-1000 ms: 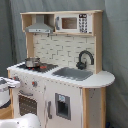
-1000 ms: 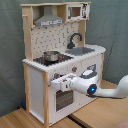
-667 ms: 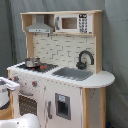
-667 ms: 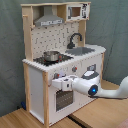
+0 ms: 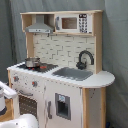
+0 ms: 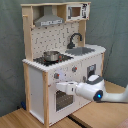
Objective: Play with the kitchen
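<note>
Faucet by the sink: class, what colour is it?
Black. The faucet shows best in the first exterior view, arching over the sink.

A light wooden tabletop carries the kitchen (image 6: 62, 60), which stands directly on it in the second exterior view. In the first exterior view the kitchen's foot is cut off.

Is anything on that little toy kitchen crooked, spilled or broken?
Nothing stands out. The kitchen stands upright, a pot sits level on the stove, and the sink shows no spill.
</note>
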